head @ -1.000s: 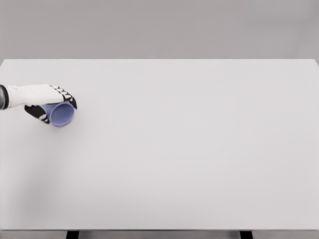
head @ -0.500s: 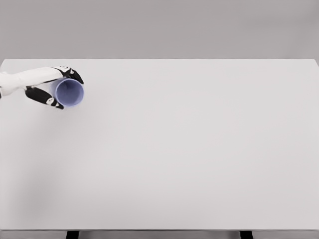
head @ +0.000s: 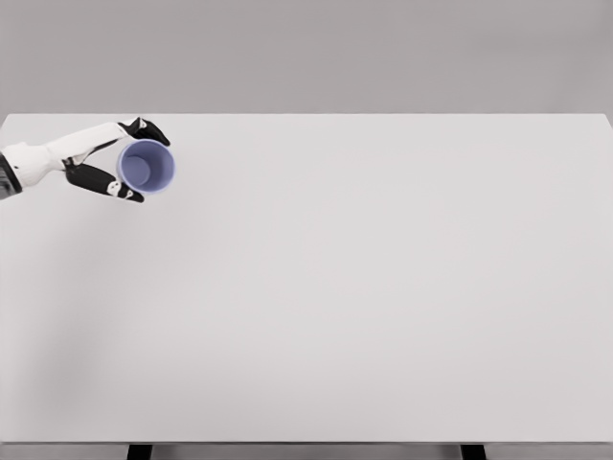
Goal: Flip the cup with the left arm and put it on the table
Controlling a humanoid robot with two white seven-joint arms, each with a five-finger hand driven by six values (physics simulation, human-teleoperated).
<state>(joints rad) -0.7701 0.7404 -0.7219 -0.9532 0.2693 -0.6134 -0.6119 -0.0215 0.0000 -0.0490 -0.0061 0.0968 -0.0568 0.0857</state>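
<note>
**Cup gripped in left hand, mouth toward the camera**

Seen from the head camera: a lilac cup [head: 147, 167] at the far left of a white table [head: 364, 287], close to the back edge. Held by the left hand [head: 113, 163], whose white forearm enters from the picture's left edge at about 9 o'clock. Open mouth turned up toward the camera, so that the round rim and the darker inside bottom show. Whether lifted clear of the tabletop or resting on it, impossible to tell from this view.

Relative to the hand, cup at 3 o'clock, just past the palm. Hand clasped around the cup: dark-tipped fingers [head: 146, 128] wrapped over the rim at about 12 o'clock of the cup, and a dark thumb or lower finger pressed along its side at about 7 o'clock. Cup wall touching both, pinched between them.

Right arm nowhere in sight.

Behind the table, a plain grey wall [head: 306, 53]. Two dark table legs [head: 140, 451] at the bottom edge.
</note>
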